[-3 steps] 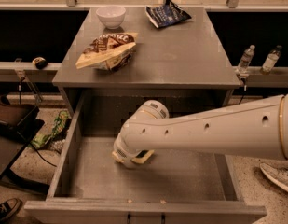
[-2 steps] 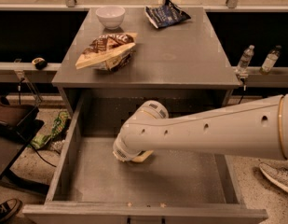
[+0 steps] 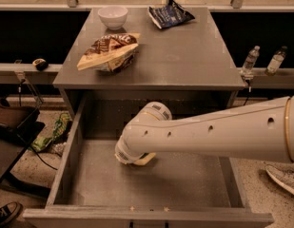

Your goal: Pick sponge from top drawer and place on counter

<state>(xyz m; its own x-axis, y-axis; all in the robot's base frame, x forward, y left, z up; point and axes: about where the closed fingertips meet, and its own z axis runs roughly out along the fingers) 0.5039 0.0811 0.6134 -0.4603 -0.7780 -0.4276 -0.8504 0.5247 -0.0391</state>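
Note:
The top drawer (image 3: 75,141) is pulled wide open below the counter (image 3: 184,56). My arm reaches in from the right, and my gripper (image 3: 131,156) is down at the drawer floor near its middle, hidden under the white wrist. A pale yellow edge of the sponge (image 3: 145,160) shows just right of the wrist, lying on the drawer floor right at the gripper. The sponge's green face is hidden.
On the counter lie a brown-and-cream snack bag (image 3: 108,51), a white bowl (image 3: 112,16) and a dark blue bag (image 3: 169,14). Two water bottles (image 3: 250,61) stand on a ledge to the right. Cables and a green item (image 3: 53,134) lie on the floor left of the drawer.

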